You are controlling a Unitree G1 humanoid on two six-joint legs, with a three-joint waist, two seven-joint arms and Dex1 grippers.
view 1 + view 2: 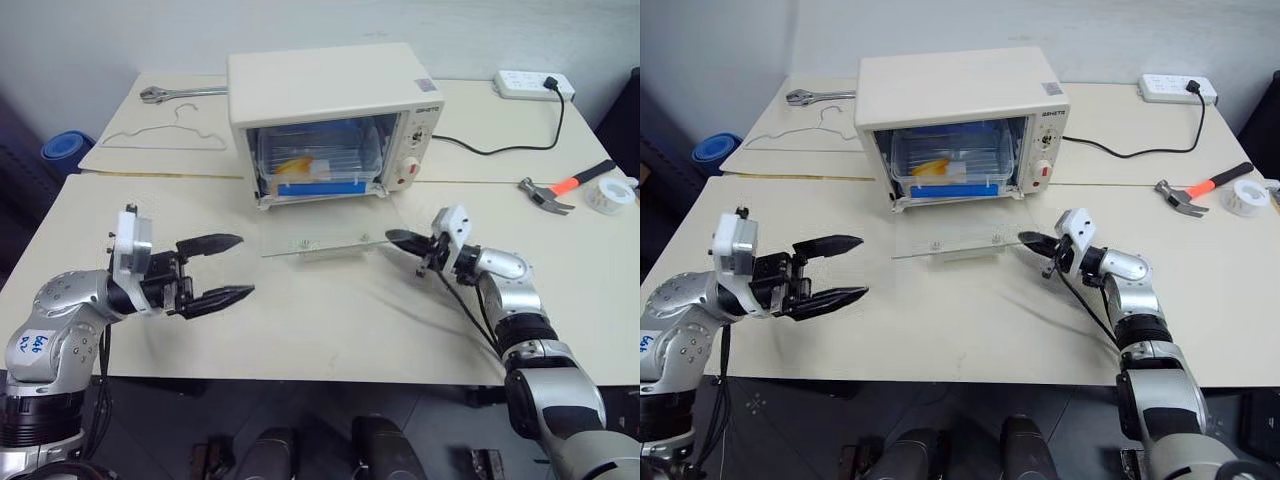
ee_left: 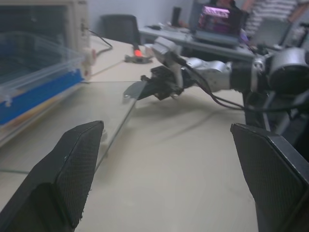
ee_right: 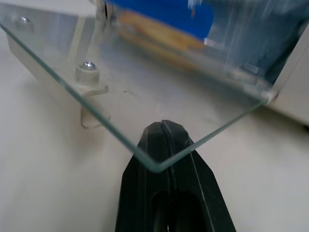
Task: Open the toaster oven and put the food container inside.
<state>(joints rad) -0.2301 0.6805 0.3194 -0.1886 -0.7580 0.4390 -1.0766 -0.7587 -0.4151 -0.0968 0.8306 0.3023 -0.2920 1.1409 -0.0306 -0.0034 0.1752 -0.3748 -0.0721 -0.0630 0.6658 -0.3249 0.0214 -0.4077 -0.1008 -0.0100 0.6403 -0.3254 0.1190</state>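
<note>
The cream-white toaster oven (image 1: 330, 90) stands at the table's far middle, with its glass door (image 1: 320, 240) folded down flat in front. Inside on the rack sits the food container (image 1: 315, 160), clear with a blue clip and yellow-orange food; it also appears in the left wrist view (image 2: 34, 63). My left gripper (image 1: 243, 266) hovers open and empty over the table, left of the door and pointing right. My right gripper (image 1: 392, 238) is shut, its tip at the door's right front corner. In the right wrist view the shut fingertips (image 3: 164, 140) lie just under that glass corner (image 3: 145, 87).
A hammer (image 1: 555, 190) and a tape roll (image 1: 610, 195) lie at the right, with a power strip (image 1: 533, 84) and its cable behind. A wire hanger (image 1: 165, 135) and a wrench (image 1: 175, 93) lie at the back left. Bare tabletop stretches in front of the door.
</note>
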